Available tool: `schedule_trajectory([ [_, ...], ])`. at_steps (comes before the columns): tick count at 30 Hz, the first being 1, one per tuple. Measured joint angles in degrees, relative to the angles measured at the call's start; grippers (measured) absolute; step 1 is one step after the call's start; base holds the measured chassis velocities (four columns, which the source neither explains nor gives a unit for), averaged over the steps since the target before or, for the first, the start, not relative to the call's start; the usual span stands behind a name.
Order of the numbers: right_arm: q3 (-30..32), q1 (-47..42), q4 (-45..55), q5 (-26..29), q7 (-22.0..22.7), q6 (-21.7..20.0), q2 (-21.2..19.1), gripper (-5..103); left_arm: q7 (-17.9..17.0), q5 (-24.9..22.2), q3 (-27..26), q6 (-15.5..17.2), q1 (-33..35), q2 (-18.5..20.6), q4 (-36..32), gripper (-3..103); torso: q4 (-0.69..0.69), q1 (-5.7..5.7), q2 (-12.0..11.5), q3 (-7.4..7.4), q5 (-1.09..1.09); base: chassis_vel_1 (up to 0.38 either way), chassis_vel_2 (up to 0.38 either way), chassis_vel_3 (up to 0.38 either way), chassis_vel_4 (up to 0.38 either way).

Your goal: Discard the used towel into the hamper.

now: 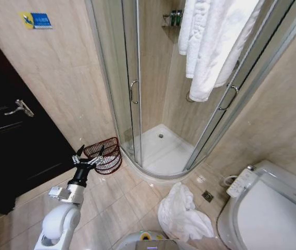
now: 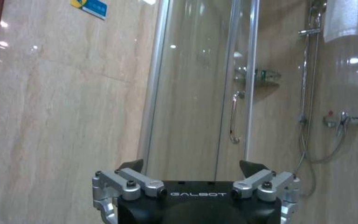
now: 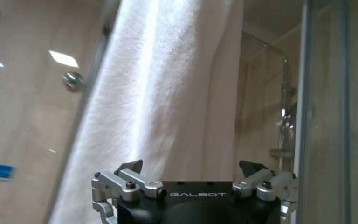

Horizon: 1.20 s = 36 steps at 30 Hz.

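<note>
Our left tool [image 1: 89, 159] hangs spread wide and empty at the lower left of the head view, just in front of the hamper [image 1: 106, 154], which stands on the tiled floor [image 1: 121, 203] beside the shower enclosure [image 1: 137, 94]. The used towel [image 1: 181, 212] lies crumpled on the floor at lower centre, well apart from the hamper. Our right tool [image 3: 191, 170] is also wide open, facing the hanging white towel [image 3: 160, 93]. We should grip the crumpled heap at its thickest fold, so no tail drags.
</note>
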Motion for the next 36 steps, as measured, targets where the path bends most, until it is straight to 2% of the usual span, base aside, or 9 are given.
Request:
schedule_trajectory([
  [1,0.0,0.0,0.0,0.0,0.0,0.0,0.0,100,0.0,0.0,0.0,0.0,0.0,0.0,0.0,100,0.00,0.00,0.0,0.00,0.00,0.000,0.000,0.000,0.000],
  [3,-0.4,-2.1,-4.4,1.6,1.2,0.9,-6.4,100,0.3,-0.7,0.0,-0.9,0.3,0.2,0.4,100,0.01,0.00,0.0,0.00,-0.14,0.000,0.000,0.000,0.000],
  [5,-0.1,-5.2,-8.2,3.4,2.6,1.4,-11.2,100,0.7,-1.5,0.0,-2.3,0.7,0.4,1.4,100,0.02,0.00,0.0,0.00,-0.02,0.000,0.000,0.000,0.000],
  [7,0.0,-5.8,-8.9,3.6,2.8,1.4,-12.0,100,0.7,-1.7,-0.1,-2.7,0.8,0.4,1.7,100,0.02,0.00,0.0,0.01,0.01,0.000,0.000,0.000,0.000],
  [9,0.7,-8.5,-12.2,4.0,3.7,1.6,-14.9,100,0.8,-2.3,-0.2,-4.1,1.1,0.3,2.8,100,0.02,0.00,0.0,0.01,-0.05,0.000,0.000,0.000,0.000],
  [16,1.9,-7.9,-12.6,6.6,3.4,0.8,-15.7,100,0.8,-3.8,-1.0,-6.0,1.7,0.4,3.9,100,-0.02,0.01,0.0,0.01,-0.01,0.000,0.000,0.000,0.000],
  [22,3.4,-6.0,-10.3,13.1,1.2,-1.0,-15.5,100,0.7,-5.3,-2.5,-6.8,1.2,1.4,4.5,100,-0.02,-0.01,0.0,-0.01,-0.02,0.000,0.000,0.000,0.000],
  [30,4.5,-8.9,-16.4,15.5,5.0,-0.4,-19.2,100,0.7,-5.9,-3.3,-7.7,2.0,1.1,4.4,100,0.01,0.00,0.0,0.00,-0.02,0.000,0.000,0.000,0.000],
  [36,4.4,-9.9,-19.3,16.6,4.8,-0.5,-21.2,100,0.6,-5.9,-3.3,-7.9,1.4,1.0,4.8,100,0.00,0.00,0.0,0.00,-0.06,0.000,0.000,0.000,0.000],
])
